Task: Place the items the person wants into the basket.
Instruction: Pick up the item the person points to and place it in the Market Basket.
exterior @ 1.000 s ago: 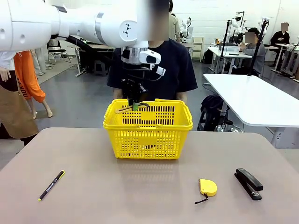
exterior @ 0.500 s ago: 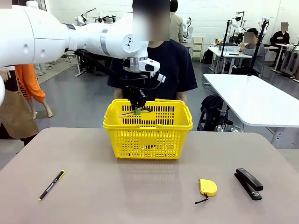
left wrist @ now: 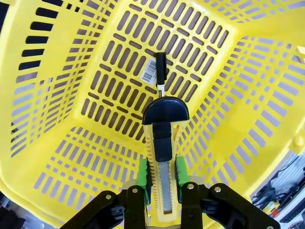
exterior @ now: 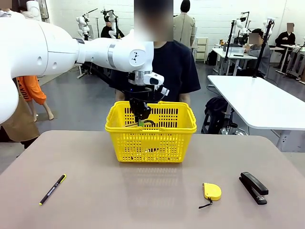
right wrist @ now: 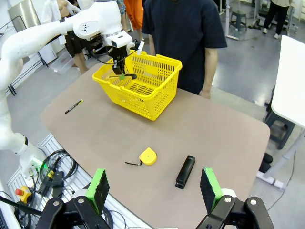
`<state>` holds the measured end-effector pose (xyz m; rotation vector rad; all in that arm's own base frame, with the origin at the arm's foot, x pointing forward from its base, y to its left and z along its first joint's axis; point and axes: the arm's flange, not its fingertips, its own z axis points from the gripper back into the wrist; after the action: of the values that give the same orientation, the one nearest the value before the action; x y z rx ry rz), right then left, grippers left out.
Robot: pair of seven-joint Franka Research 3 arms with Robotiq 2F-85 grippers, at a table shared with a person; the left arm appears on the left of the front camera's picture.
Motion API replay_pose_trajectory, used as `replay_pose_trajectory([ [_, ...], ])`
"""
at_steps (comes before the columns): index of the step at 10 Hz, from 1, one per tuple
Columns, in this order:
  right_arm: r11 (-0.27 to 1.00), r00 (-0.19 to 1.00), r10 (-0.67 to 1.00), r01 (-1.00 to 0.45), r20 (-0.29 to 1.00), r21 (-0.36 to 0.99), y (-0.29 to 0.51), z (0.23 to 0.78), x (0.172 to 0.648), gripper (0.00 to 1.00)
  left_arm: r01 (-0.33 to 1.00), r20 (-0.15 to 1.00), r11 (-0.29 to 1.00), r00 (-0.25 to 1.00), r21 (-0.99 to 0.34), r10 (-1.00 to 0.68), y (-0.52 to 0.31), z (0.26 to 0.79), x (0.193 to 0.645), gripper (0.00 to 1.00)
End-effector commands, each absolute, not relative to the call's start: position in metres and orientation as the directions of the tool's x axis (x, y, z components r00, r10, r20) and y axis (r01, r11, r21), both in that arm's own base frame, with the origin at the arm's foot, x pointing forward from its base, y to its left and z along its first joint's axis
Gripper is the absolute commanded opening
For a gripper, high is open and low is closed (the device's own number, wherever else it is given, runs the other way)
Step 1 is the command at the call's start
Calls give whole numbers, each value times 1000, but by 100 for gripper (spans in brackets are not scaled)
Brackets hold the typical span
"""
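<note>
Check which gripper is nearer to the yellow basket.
Left. The left gripper hangs in the mouth of the basket, shut on the utility knife. The right gripper is open and far off, high up past the edge of the table.

Left arm [exterior: 62, 47]: glossy white rounded links, grey joint band, small black emblem [exterior: 135, 55] near the wrist. Left fingers [left wrist: 143, 177] and right fingers [right wrist: 98, 185]: black, green pads, silver screw heads [left wrist: 217, 189] at the knuckles.

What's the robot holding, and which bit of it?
The left gripper has its jaws shut on the yellow-and-black utility knife, pinching its two sides at the end away from its black cap. The right gripper holds nothing.
</note>
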<state>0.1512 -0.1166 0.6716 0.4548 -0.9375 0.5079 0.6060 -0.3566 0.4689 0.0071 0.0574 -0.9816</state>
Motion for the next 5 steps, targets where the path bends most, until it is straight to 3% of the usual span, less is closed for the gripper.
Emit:
replay_pose_trajectory([
  [1,797,508,213,-584,835,152,-116,670,152,100,830,-57,557,557,2,-829,-364,476,614,27],
  [4,797,508,213,-584,835,152,-116,670,152,100,832,-62,555,554,-2,-830,-362,476,613,100],
  [5,797,508,213,-584,835,152,-116,670,152,100,833,-62,554,553,-3,-831,-361,476,613,100],
])
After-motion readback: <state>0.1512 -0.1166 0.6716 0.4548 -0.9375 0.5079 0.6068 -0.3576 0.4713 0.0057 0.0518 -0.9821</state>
